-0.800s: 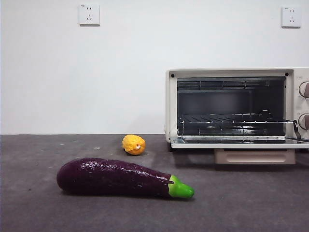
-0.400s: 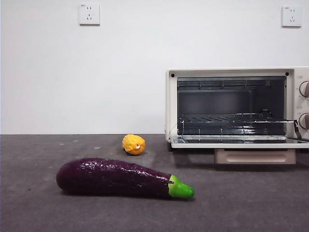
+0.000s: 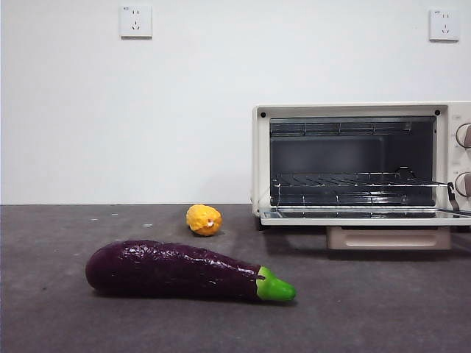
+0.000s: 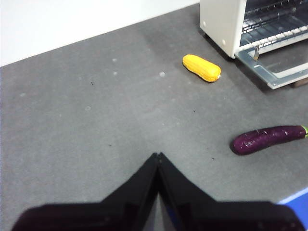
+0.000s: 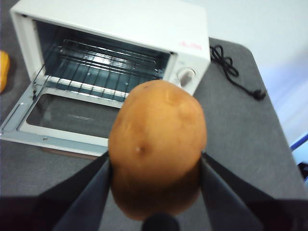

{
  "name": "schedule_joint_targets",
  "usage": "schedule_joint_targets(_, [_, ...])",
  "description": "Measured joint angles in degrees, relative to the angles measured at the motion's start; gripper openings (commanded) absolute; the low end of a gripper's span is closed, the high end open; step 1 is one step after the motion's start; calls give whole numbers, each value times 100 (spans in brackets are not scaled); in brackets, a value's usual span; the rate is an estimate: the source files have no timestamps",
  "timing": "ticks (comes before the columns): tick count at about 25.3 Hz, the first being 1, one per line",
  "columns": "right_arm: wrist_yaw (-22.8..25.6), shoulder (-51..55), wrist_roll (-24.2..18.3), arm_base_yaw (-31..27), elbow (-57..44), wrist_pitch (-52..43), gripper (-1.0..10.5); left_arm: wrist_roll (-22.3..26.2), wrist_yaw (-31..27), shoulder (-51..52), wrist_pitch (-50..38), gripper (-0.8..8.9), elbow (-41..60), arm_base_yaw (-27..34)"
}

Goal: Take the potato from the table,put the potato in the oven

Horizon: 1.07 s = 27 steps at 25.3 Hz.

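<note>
The orange-brown potato [image 5: 156, 144] fills the right wrist view, with my right gripper [image 5: 155, 162] shut on it, a black jaw pressing each side. It hangs in the air above the table [image 5: 240, 144], in front of the oven [image 5: 120, 24]. The cream-white oven [image 3: 261, 162] stands at the right with its door folded down and its wire rack bare. My left gripper [image 4: 157, 156] is shut with nothing in it, over bare table [image 4: 96, 110] well away from the oven [image 4: 219, 21]. Neither arm nor the potato shows in the front view.
A long purple eggplant [image 3: 173, 270] lies near the front of the table [image 3: 368, 316], also seen as the eggplant [image 4: 267, 138]. A small yellow lump [image 3: 204, 220] sits left of the oven. The oven's black cable [image 5: 231, 72] lies on the table to the right of it.
</note>
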State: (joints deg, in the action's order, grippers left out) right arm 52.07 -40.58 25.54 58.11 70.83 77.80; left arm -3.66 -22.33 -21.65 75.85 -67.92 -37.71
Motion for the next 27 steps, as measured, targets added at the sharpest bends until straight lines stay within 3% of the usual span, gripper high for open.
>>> schedule_joint_targets(3, [0, 385, 326, 0, -439, 0, 150, 52, -13, -79, -2, -5, 0, -66])
schedule_joint_targets(12, [-164, 627, 719, 275, -1296, -319, 149, 105, -162, -94, -404, -5, 0, -299])
schedule_joint_targets(20, [-560, 570, -35, 208, -2306, -3136, 150, 103, -162, -101, -437, -5, 0, -341])
schedule_joint_targets(27, [-1735, 251, -514, -732, -2852, -4197, 151, 101, -164, -111, -437, -5, 0, -345])
